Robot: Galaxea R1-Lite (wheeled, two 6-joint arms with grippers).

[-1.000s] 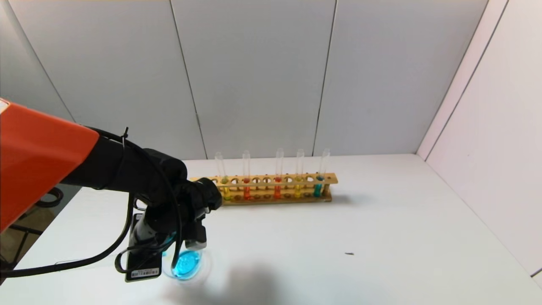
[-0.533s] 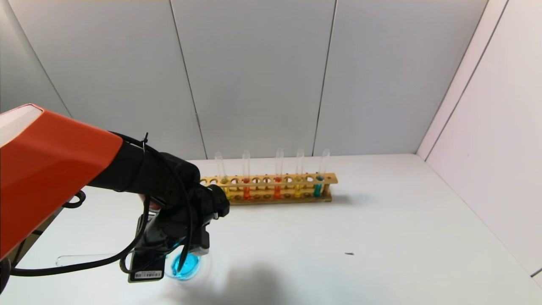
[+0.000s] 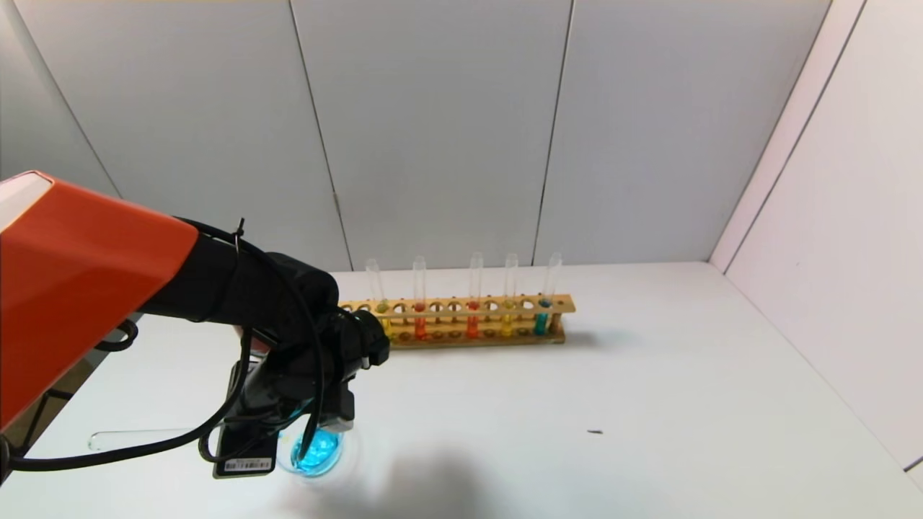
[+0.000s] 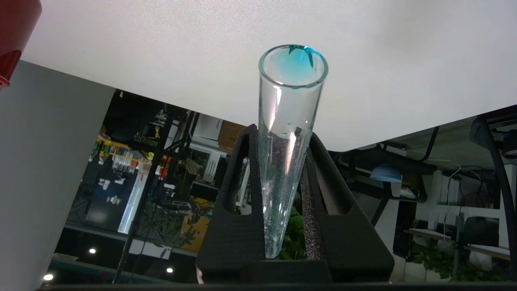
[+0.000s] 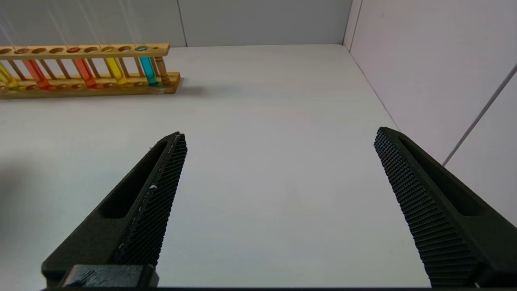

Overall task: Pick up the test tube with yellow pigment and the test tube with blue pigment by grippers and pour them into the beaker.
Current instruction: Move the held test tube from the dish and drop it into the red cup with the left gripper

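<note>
Left gripper clamped on the blue test tube, tipped mouth-down over the beaker; looks drained, beaker holds blue liquid. Yellow tube is in the rack behind the beaker, so half left. Right gripper wide open, idle.

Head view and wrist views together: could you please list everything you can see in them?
table: one, white, under everything
rack: one, wooden, far side of table
racked tubes: five, two yellow, two red-orange, one blue, upright in rack
beaker: one, clear, blue liquid inside, near table edge
test tube with blue pigment: one, clear, blue traces, held
red cup: one, left wrist view's corner
left gripper: black, shut on that tube, above beaker
right gripper: black, open, over table
</note>
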